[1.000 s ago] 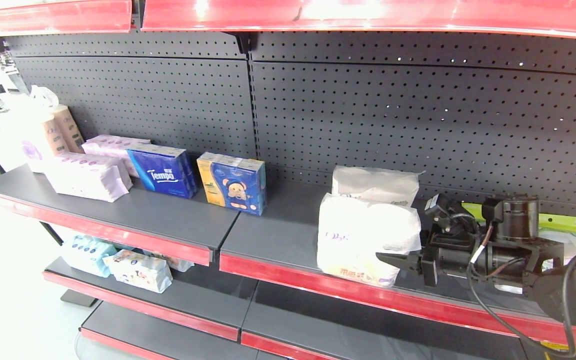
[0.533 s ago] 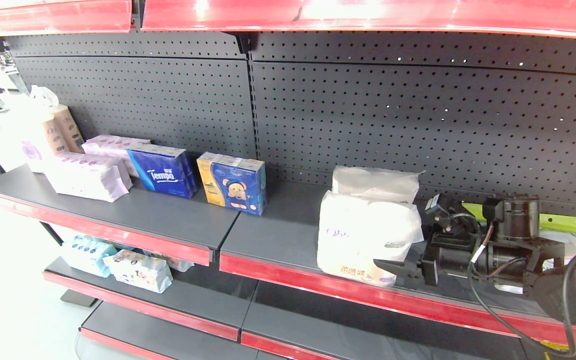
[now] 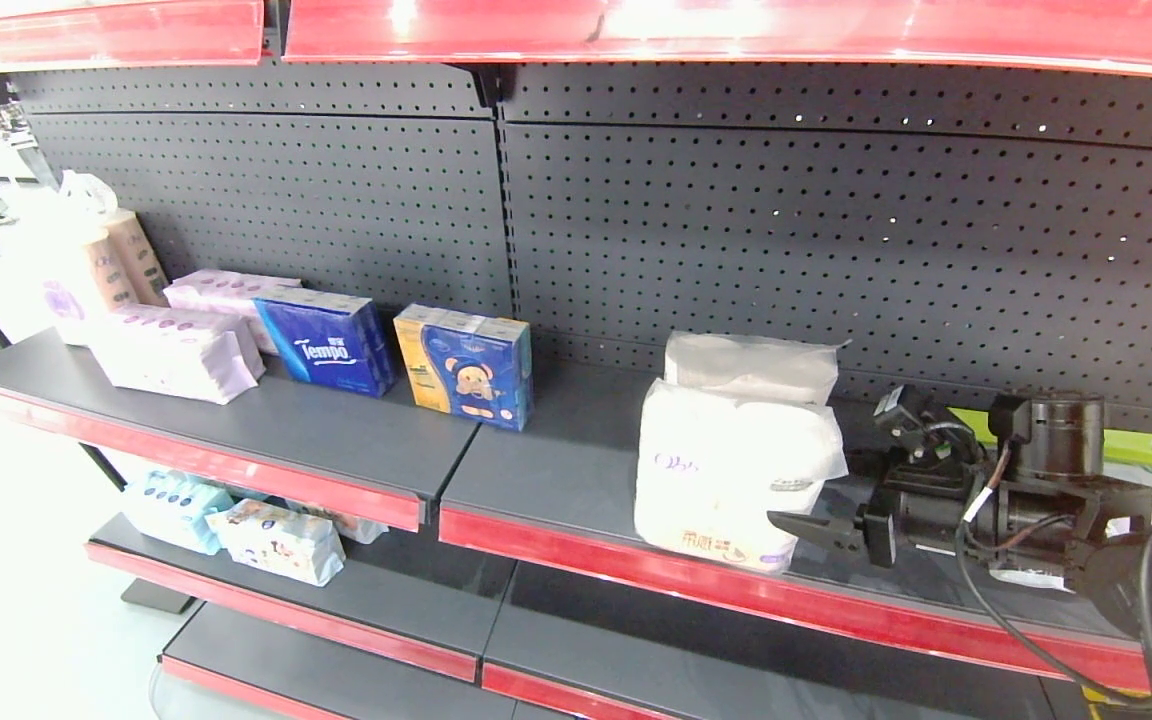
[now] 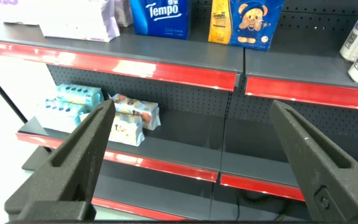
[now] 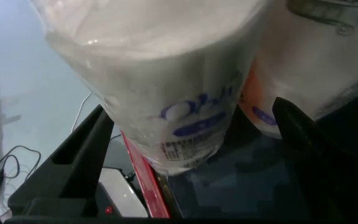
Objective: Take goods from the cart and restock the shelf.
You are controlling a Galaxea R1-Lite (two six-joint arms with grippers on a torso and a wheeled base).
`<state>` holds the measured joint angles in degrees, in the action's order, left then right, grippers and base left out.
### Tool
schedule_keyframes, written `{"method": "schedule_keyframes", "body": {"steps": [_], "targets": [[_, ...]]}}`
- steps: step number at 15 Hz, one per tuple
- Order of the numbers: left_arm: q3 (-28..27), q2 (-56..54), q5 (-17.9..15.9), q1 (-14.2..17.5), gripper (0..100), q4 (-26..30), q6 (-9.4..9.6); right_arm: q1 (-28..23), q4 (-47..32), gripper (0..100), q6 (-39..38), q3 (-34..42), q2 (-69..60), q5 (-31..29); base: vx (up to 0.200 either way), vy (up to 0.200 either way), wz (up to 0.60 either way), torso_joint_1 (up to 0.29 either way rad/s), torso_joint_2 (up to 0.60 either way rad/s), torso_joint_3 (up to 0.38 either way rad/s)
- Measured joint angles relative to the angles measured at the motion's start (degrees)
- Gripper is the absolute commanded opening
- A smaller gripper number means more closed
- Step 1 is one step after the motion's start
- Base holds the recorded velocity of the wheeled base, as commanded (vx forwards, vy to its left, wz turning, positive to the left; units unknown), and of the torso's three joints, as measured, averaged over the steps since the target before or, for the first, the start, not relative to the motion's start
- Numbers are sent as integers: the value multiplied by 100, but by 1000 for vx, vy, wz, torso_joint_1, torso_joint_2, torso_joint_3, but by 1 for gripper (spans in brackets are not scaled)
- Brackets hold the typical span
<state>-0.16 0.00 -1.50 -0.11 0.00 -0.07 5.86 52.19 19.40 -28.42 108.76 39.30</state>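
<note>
A white pack of toilet rolls [image 3: 726, 470] stands near the front edge of the grey shelf [image 3: 556, 470]. A second white pack [image 3: 751, 365] sits right behind it. My right gripper [image 3: 786, 512] is open at the front pack's right side, low down, with one finger [image 3: 811, 527] in front of the pack's lower corner. In the right wrist view the same pack [image 5: 166, 81] looms just beyond the spread fingers [image 5: 73, 165] of that gripper [image 5: 191, 186]. My left gripper [image 4: 191, 155] is open and holds nothing, hanging in front of the lower shelves.
Further left on the shelf stand a yellow-and-blue tissue pack [image 3: 466, 365], a blue pack [image 3: 331, 340] and purple packs [image 3: 176, 350]. The lower shelf holds light packs [image 3: 276, 540]. A green item [image 3: 1126, 445] lies behind my right arm. Bare shelf lies between the bear pack and the white pack.
My right gripper has drawn back a little to the right, away from the white pack. The pack has settled more upright on the shelf.
</note>
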Motion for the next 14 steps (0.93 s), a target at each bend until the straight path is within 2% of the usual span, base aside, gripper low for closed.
{"method": "schedule_keyframes", "body": {"steps": [11,14], "targets": [[0,0,0,1,100,0,0,-295,-27,100,154,216,-286,432,0,0,0,0,0,0],[0,0,0,0,100,0,0,-472,-758,100,756,267,-411,890,0,0,0,0,0,0]]}}
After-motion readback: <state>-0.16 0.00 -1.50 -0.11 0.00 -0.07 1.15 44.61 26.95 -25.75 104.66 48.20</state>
